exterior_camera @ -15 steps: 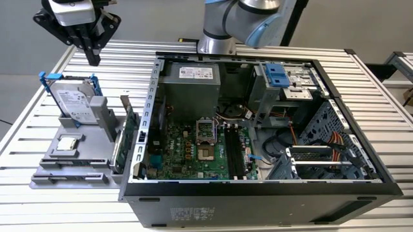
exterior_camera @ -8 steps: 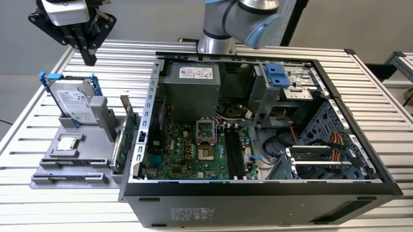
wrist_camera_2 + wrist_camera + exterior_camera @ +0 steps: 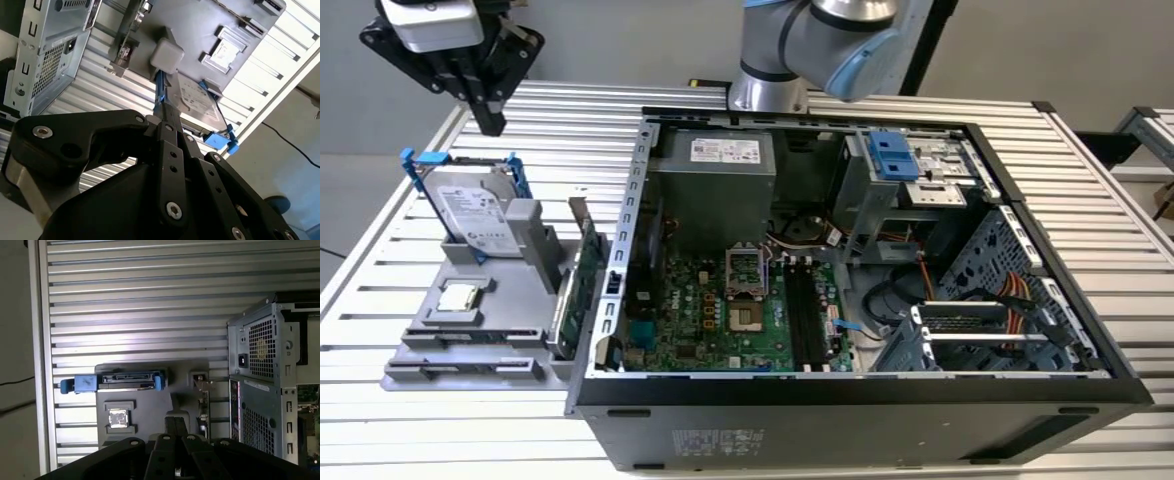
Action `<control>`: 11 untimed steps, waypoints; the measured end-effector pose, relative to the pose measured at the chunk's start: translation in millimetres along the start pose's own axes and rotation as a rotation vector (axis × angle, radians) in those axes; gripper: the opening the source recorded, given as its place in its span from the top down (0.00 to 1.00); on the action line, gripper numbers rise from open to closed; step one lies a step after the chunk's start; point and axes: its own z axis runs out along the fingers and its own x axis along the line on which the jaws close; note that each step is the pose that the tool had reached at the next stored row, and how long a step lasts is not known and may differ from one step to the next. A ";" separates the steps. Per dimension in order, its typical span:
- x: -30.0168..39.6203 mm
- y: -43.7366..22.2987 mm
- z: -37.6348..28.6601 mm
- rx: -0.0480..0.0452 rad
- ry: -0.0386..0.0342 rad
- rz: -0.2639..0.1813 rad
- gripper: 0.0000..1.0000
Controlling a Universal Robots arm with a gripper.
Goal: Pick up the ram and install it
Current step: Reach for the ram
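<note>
Black gripper (image 3: 491,122) on a robot arm (image 3: 817,40), poised high over the far end of a grey parts holder (image 3: 470,350) at the exterior view's left, well clear of everything below. Fingers (image 3: 171,150) pressed together at the tips in both wrist views, with nothing clamped between them. Beneath, standing on edge in the holder: a silver hard drive (image 3: 464,212) in a blue frame (image 3: 414,168), a rounded grey block (image 3: 523,222) just beside it. Lying flat in a recess of the holder: a square processor chip (image 3: 459,297). Along the holder's side nearest the computer case (image 3: 854,425), upright on its edge: a green expansion card (image 3: 587,265) with a metal bracket. Exact place of the ram: impossible to tell, no thin board by the card being sure enough to name as it. Case lying open on a slatted aluminium table (image 3: 374,300), motherboard (image 3: 707,320) exposed, power supply (image 3: 720,165) against the far wall, gripper well apart from the interior.
</note>
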 end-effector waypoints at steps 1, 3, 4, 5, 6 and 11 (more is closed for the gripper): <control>1.3 -0.1 0.0 0.0000 0.0000 0.000 1.00; 5.4 -0.3 0.1 0.0000 0.0000 0.000 1.00; 6.9 -0.4 0.1 0.0000 0.0000 0.000 1.00; 8.2 -0.5 0.1 0.0001 0.0001 0.000 1.00; 9.6 -0.6 0.1 0.0000 0.0000 0.000 1.00; 15.8 -1.0 0.3 0.0000 0.0000 0.000 1.00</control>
